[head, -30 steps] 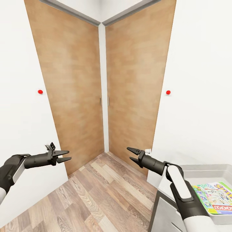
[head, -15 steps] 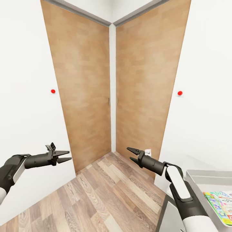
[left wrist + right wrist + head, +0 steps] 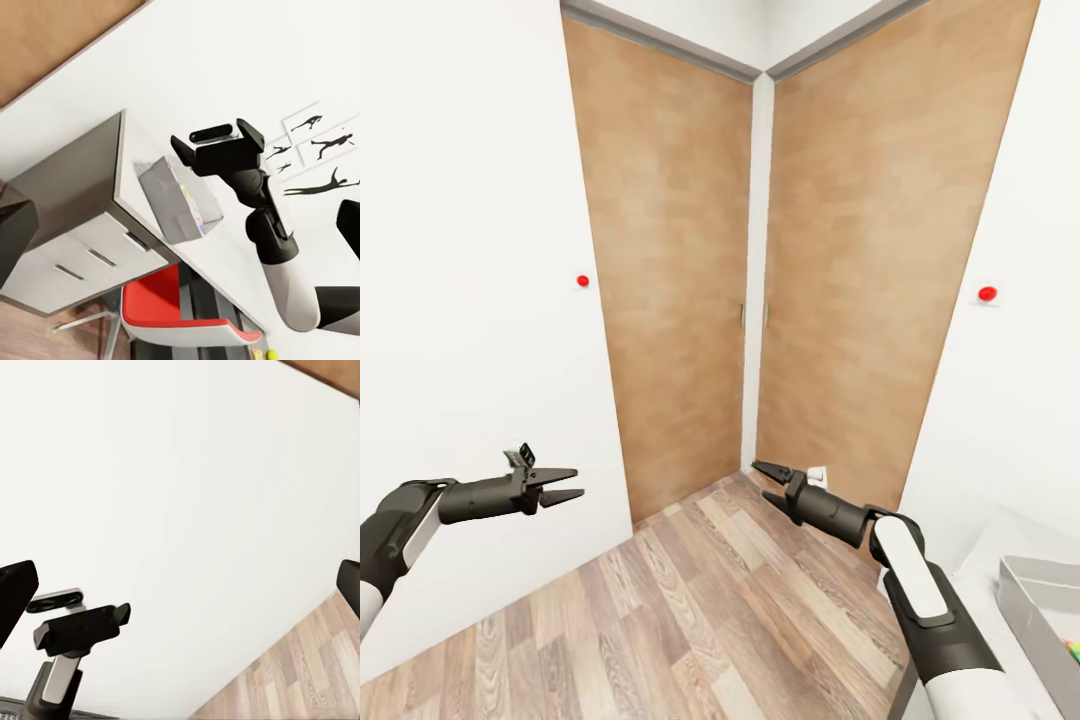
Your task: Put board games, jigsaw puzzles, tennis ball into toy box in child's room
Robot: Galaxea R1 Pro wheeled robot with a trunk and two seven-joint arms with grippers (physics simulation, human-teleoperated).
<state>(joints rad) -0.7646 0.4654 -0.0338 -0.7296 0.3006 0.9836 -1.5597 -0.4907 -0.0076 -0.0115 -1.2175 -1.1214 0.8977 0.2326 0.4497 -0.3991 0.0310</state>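
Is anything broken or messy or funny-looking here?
Nothing looks broken or spilled. The two wooden doors in the corner are shut, and the wood floor is tidy. The left gripper and right gripper are both open and hold nothing. The toy box sits flat on the table.

1. toy box [image 3: 1028, 602]: pale grey, sloping walls, cut off by the lower right edge of the head view; sits on the table [image 3: 985, 545].
2. left wrist view: toy box [image 3: 166, 201] near the table's [image 3: 90, 166] dark grey end, with a printed game box [image 3: 193, 204] lying flat inside it.
3. tennis ball [image 3: 272, 355]: small, yellow-green, at the frame edge beyond a red chair; its support cannot be told.
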